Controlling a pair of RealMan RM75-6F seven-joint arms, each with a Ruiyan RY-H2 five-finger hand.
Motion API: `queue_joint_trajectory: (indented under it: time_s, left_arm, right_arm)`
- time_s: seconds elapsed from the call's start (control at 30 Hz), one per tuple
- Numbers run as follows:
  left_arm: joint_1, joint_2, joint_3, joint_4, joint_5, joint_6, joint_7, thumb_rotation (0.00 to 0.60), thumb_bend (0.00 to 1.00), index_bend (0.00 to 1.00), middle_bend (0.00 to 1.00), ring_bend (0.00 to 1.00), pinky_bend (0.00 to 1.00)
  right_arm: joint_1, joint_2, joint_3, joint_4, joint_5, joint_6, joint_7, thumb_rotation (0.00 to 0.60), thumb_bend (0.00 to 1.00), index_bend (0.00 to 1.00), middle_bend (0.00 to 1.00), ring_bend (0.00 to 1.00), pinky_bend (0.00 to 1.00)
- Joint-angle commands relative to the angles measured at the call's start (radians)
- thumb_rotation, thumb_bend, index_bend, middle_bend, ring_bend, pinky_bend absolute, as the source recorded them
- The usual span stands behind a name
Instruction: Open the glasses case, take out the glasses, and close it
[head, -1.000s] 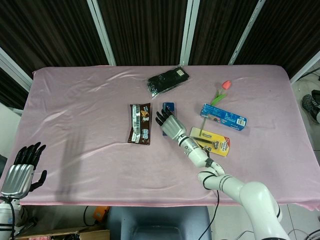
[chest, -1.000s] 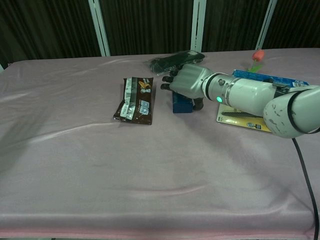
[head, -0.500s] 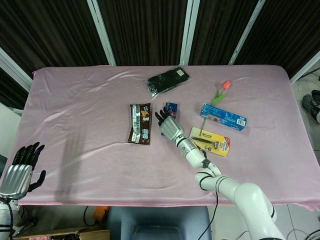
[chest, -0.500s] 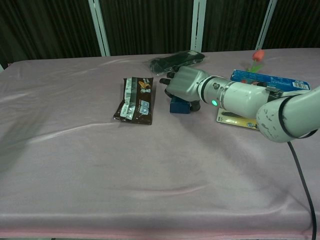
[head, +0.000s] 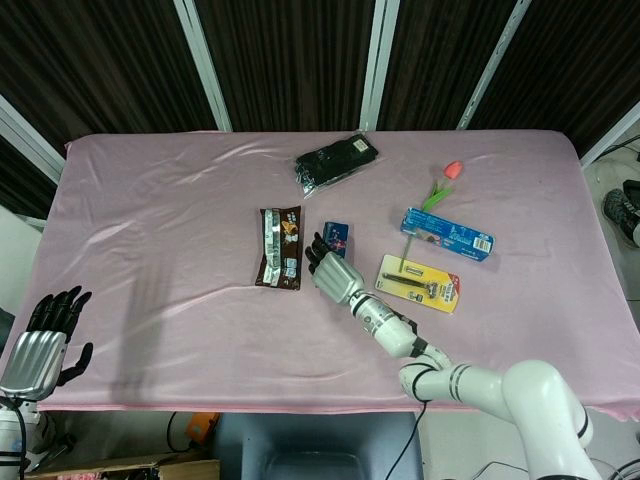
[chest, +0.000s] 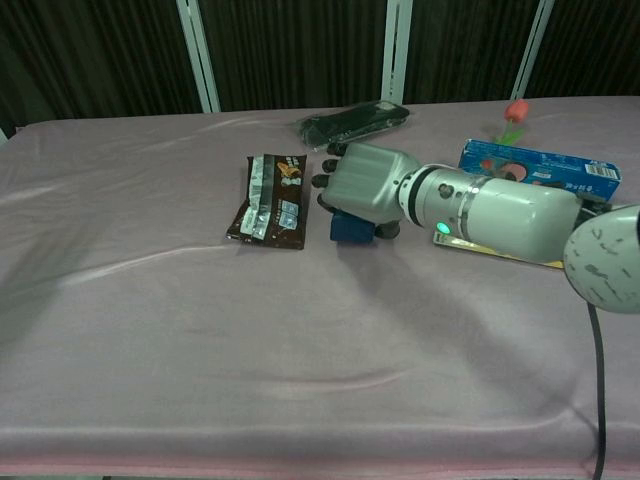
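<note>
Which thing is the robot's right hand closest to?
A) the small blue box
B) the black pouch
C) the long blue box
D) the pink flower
A: the right hand sits over the small blue box, beside the brown snack wrapper.

- No text, brand, number or sign was legible in either view.
- Brown snack wrapper (head: 280, 247): pale printed panels were visible, lettering too small to read.
- Blue box (head: 447, 234): printed graphics were present, wording unresolved.
- Yellow blister card (head: 420, 283): print was blurred, nothing readable.
- Small blue box (head: 335, 235): a printed face showed, characters not discernible.
</note>
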Motion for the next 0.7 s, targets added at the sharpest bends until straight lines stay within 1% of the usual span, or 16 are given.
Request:
queue_joint_trajectory:
  time_s: [0.03,0.07,0.17,0.23,0.3,0.33,0.43,0.53,0.57,0.63,0.7]
  left_arm:
    - [0.000,0.002,0.010,-0.007,0.016,0.000,0.005,0.600,0.43,0.00,0.00,0.00,0.00]
    - [0.001,0.004,0.013,-0.009,0.020,0.000,0.005,0.600,0.43,0.00,0.00,0.00,0.00]
    - [0.001,0.006,0.017,-0.011,0.027,0.002,0.001,0.600,0.42,0.00,0.00,0.00,0.00]
    - [0.002,0.009,0.018,-0.012,0.028,0.003,-0.003,0.600,0.42,0.00,0.00,0.00,0.00]
    - [0.003,0.013,0.019,-0.015,0.025,0.000,-0.005,0.600,0.42,0.00,0.00,0.00,0.00]
    - [0.002,0.014,0.019,-0.016,0.024,-0.002,-0.005,0.600,0.42,0.00,0.00,0.00,0.00]
    - [0.002,0.016,0.020,-0.019,0.024,-0.004,-0.004,0.600,0.42,0.00,0.00,0.00,0.00]
    - [0.001,0.017,0.022,-0.020,0.027,-0.005,-0.005,0.600,0.42,0.00,0.00,0.00,0.00]
    - [0.001,0.017,0.022,-0.019,0.028,-0.005,-0.005,0.600,0.42,0.00,0.00,0.00,0.00]
    - [0.001,0.017,0.022,-0.018,0.029,-0.005,-0.006,0.600,0.42,0.00,0.00,0.00,0.00]
    - [0.000,0.017,0.023,-0.018,0.028,-0.007,-0.007,0.600,0.42,0.00,0.00,0.00,0.00]
  right_arm:
    - [-0.066,0.112,-0.054,-0.343,0.207,0.104,-0.248,0.600,0.45,0.73,0.22,0.16,0.00]
    - [-0.063,0.120,-0.068,-0.396,0.246,0.133,-0.302,0.600,0.45,0.73,0.22,0.16,0.00]
    - [-0.053,0.123,-0.097,-0.479,0.308,0.191,-0.385,0.600,0.45,0.73,0.22,0.16,0.00]
    - [-0.044,0.124,-0.124,-0.522,0.316,0.230,-0.434,0.600,0.45,0.71,0.22,0.16,0.00]
    - [-0.037,0.122,-0.147,-0.552,0.322,0.259,-0.466,0.600,0.45,0.66,0.22,0.16,0.00]
    - [-0.035,0.119,-0.152,-0.562,0.332,0.267,-0.471,0.600,0.45,0.61,0.22,0.16,0.00]
    - [-0.026,0.110,-0.156,-0.579,0.370,0.281,-0.472,0.600,0.45,0.40,0.22,0.16,0.00]
    - [-0.014,0.106,-0.157,-0.575,0.392,0.279,-0.455,0.600,0.45,0.27,0.21,0.15,0.00]
    - [-0.011,0.106,-0.156,-0.573,0.401,0.276,-0.446,0.600,0.45,0.23,0.20,0.14,0.00]
    - [-0.005,0.110,-0.155,-0.572,0.418,0.264,-0.420,0.600,0.45,0.18,0.19,0.13,0.00]
    - [0.000,0.119,-0.157,-0.573,0.426,0.259,-0.400,0.600,0.45,0.16,0.19,0.13,0.00]
